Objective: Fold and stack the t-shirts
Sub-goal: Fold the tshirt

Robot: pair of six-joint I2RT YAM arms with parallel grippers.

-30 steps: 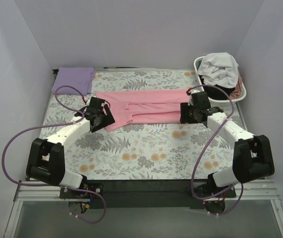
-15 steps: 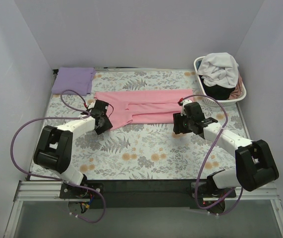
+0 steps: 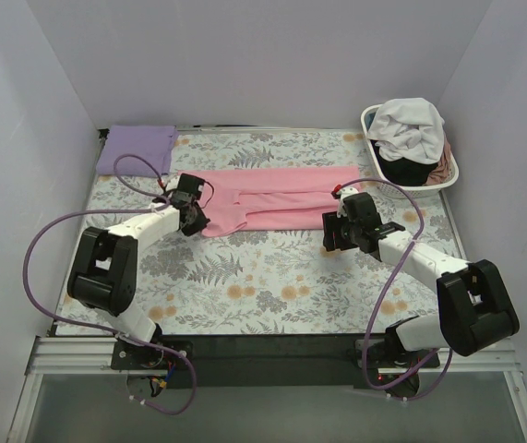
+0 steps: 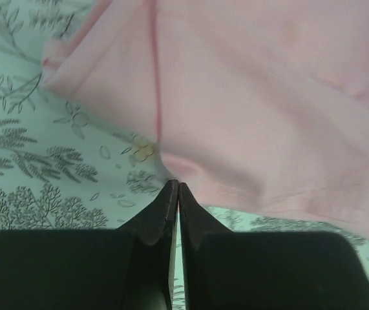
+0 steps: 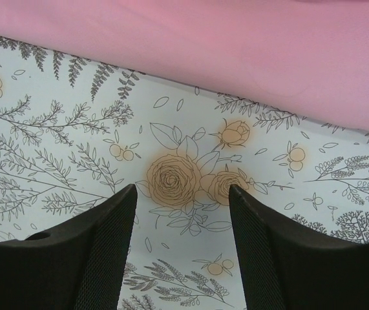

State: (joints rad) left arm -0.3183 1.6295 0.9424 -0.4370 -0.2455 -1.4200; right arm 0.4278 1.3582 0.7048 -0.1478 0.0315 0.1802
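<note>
A pink t-shirt lies folded into a long band across the far half of the floral table cover. My left gripper is at the shirt's near left corner. In the left wrist view its jaws are shut, tips pinching the puckered hem of the pink t-shirt. My right gripper hovers open over the cover just in front of the shirt's right end. The right wrist view shows only printed roses between its fingers, with the pink t-shirt beyond them. A lavender t-shirt lies folded at the far left corner.
A white laundry basket stands at the far right corner, holding a white t-shirt, a black one and a dusty pink one. Grey walls close in the table on three sides. Purple cables loop off both arms.
My left gripper has slid to the pink shirt's near left corner and closed from wide open to shut. The right gripper has drawn back off the shirt's right end toward me.
</note>
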